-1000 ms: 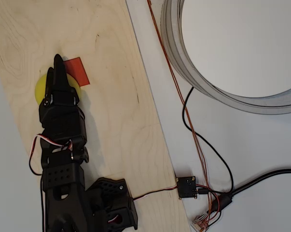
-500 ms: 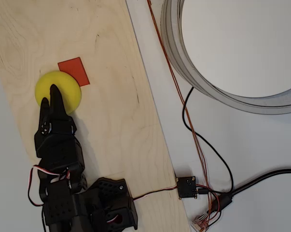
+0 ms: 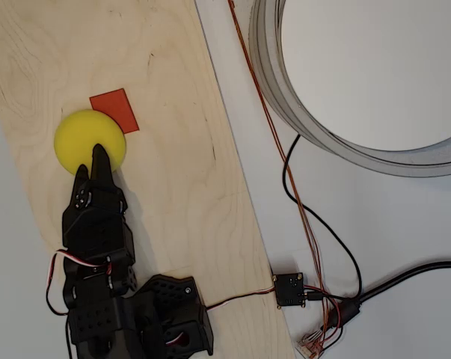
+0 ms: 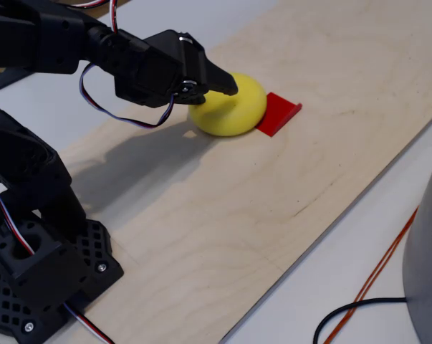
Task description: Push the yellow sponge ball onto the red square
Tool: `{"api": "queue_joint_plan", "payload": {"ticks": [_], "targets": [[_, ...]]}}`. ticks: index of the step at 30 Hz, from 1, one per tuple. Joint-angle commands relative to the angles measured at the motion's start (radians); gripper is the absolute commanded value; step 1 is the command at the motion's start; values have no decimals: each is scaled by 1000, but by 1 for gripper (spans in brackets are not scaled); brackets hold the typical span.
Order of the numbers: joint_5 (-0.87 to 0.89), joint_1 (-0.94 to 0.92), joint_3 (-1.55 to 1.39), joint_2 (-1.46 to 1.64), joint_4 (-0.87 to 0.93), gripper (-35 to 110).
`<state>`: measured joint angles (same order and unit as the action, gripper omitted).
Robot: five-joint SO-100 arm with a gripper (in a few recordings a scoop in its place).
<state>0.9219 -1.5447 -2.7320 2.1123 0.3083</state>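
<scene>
The yellow sponge ball [image 3: 85, 137] [image 4: 233, 109] rests on the plywood board, its upper right side covering one corner of the red square [image 3: 116, 108] [image 4: 277, 113]. The square's far edge curls up off the wood in the fixed view. My black gripper [image 3: 99, 155] [image 4: 230, 84] is partly open, its tip over the ball's lower right side and at the ball's top in the fixed view. Whether it touches the ball I cannot tell.
The plywood board [image 3: 173, 172] runs diagonally over a white table. A large grey ring [image 3: 285, 97] lies to the right, with orange and black cables [image 3: 300, 202] and a small circuit board [image 3: 290, 289] beside the plank. The arm's base [image 4: 36, 265] stands at the board's near end.
The gripper has drawn back from over the ball and red square toward the arm's base, uncovering most of the ball. The ball has barely moved.
</scene>
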Motion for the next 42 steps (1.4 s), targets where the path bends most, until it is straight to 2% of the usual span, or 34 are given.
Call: {"api": "queue_joint_plan", "payload": {"ticks": [1,31,42], "targets": [[23,-17,32,-31,9,19],[2,-84,244,-284,-43,18],[2,-83,235,-265,-46,19]]}}
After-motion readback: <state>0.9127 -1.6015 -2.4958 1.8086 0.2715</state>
